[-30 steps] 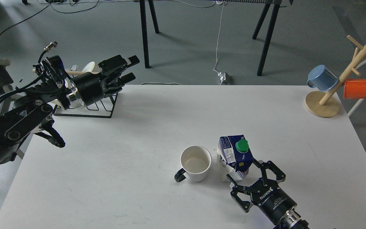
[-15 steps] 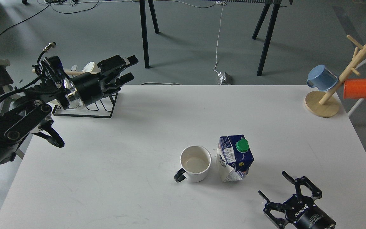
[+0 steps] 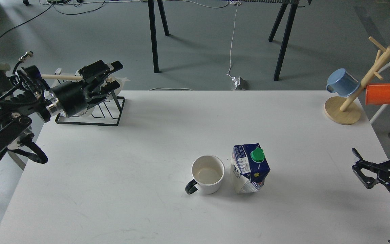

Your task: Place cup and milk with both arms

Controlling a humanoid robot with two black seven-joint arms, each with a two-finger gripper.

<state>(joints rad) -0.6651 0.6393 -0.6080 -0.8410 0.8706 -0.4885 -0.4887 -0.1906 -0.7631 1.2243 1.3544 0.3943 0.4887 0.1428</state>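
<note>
The white cup with a black handle stands upright on the white table, its handle pointing to the near left. The blue and white milk carton with a green cap stands upright just right of the cup, almost touching it. My right gripper is open and empty at the table's right edge, far to the right of the carton. My left gripper is open and empty, held above the black wire rack at the table's back left, far from the cup.
A black wire rack stands at the back left, partly hidden by my left arm. A wooden mug tree at the back right holds a blue cup and an orange cup.
My right gripper has drawn back from the milk carton to the table's right edge, open and empty. My left arm has pulled back to the left. Cup and carton have not moved.
</note>
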